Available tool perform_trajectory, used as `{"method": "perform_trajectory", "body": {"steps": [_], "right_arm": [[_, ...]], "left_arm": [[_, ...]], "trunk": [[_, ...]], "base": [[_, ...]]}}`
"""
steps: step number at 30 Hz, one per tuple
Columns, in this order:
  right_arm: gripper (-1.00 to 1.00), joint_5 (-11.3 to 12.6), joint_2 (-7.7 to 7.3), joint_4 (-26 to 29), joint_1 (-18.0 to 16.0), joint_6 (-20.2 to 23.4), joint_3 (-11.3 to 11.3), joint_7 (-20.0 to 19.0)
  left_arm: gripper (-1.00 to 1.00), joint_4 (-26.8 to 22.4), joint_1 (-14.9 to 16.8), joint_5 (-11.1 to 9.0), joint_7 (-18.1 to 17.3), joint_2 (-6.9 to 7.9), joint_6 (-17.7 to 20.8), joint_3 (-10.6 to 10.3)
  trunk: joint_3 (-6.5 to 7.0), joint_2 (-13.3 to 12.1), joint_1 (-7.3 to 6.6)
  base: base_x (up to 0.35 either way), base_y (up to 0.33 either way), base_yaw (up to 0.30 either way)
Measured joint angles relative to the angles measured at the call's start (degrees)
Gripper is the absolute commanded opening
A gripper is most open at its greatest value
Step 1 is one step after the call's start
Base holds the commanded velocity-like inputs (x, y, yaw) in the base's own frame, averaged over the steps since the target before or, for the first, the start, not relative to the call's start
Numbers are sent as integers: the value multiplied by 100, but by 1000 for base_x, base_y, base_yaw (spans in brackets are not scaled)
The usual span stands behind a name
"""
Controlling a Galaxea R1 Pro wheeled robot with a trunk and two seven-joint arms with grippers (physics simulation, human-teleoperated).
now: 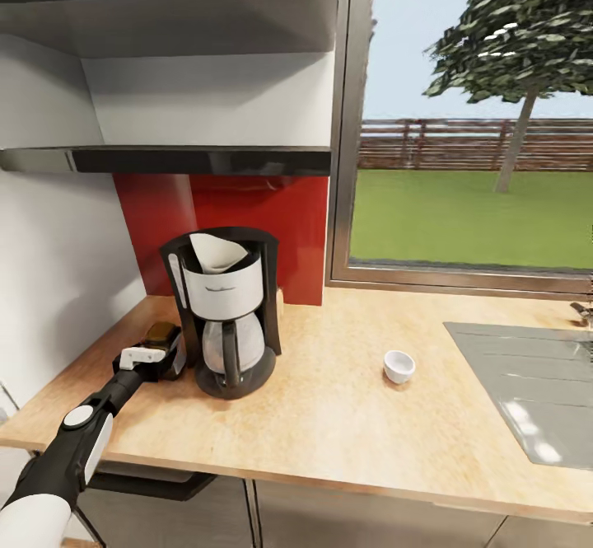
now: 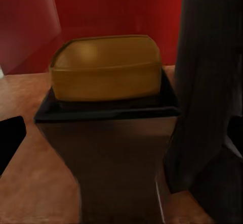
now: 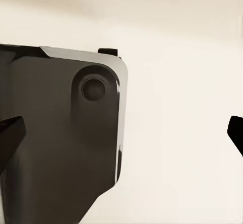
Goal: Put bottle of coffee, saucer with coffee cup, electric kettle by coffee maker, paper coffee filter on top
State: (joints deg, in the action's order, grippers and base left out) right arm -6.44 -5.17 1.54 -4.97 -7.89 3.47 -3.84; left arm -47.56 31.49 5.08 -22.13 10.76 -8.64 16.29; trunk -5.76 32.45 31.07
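The black and silver coffee maker [image 1: 226, 317] stands on the wooden countertop [image 1: 346, 416] with a white paper filter [image 1: 216, 253] in its top. Just left of it is the dark bottle of coffee [image 1: 161, 336] with its golden lid [image 2: 106, 67], standing upright on the counter. My left gripper [image 1: 167, 360] is open around the bottle [image 2: 119, 158], with a fingertip [image 2: 10, 140] on each side and apart from it. A small white coffee cup [image 1: 399, 365] sits alone on the counter to the right. My right gripper [image 3: 124, 130] is open with nothing between its fingers.
A steel sink [image 1: 535, 391] is set into the counter at the right, below a window. Two dark shelves [image 1: 165, 159] hang above the coffee maker over a red backsplash [image 1: 247, 210]. A dark grey panel [image 3: 55, 133] with a round knob lies before the right gripper.
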Motion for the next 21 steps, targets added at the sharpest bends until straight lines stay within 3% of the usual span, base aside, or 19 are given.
{"method": "perform_trajectory", "body": {"steps": [12,15,21], "right_arm": [[100,0,6,1,0,0,0,0],[100,0,19,1,0,0,0,-2],[100,7,33,16,0,-2,0,-7]], "left_arm": [[100,6,-6,3,0,16,0,8],[100,-46,-236,-31,1,13,-13,9],[100,-95,-984,-498,-26,-6,-365,14]], "trunk": [[0,0,0],[0,0,0],[-1,1,-2]], "base": [[-335,0,0],[-336,0,0],[-190,0,0]]}}
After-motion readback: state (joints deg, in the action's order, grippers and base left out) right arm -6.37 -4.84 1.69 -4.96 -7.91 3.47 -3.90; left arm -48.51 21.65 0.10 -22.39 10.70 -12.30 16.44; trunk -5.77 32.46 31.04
